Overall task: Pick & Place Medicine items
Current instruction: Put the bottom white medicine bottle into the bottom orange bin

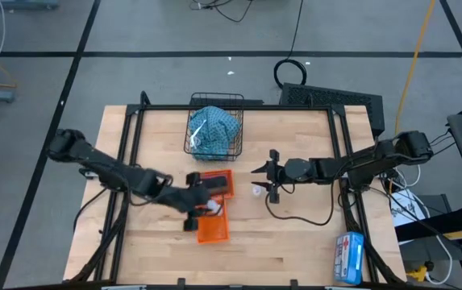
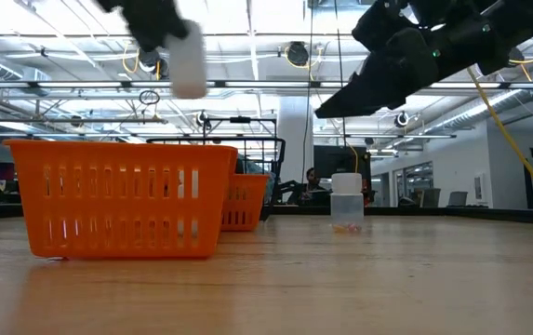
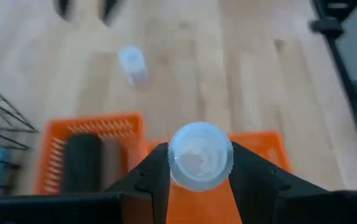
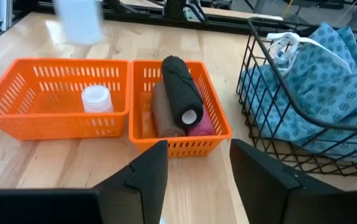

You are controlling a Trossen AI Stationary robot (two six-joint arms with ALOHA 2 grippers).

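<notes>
My left gripper [image 1: 202, 201] is shut on a white round vial [image 3: 200, 155] in the air above two orange baskets. The near basket [image 4: 53, 102] holds one white vial [image 4: 96, 98]. The far basket [image 4: 178, 112] holds a black oblong [image 4: 179, 90], a brown bar [image 4: 162, 115] and a pink oblong [image 4: 201, 127] lying side by side. Another vial [image 2: 347, 203] stands upright on the table. My right gripper [image 1: 264, 179] hovers open just above it, with nothing between its fingers. A blue patterned pouch [image 1: 213, 129] lies in a black wire basket [image 1: 235, 103]. My left gripper pinches the vial's round sides [image 3: 173, 163] between its two fingers. The vial's round end faces the wrist camera. In the low view the vial [image 2: 189, 60] stands upright below the fingers, lifted clear above the orange basket [image 2: 122, 195].
A blue-and-white printed packet [image 1: 349, 256] lies at the table's near right corner. A black frame [image 1: 231, 107] runs around the table's far and side edges. Bare wood lies along the near edge and between the baskets and the right arm.
</notes>
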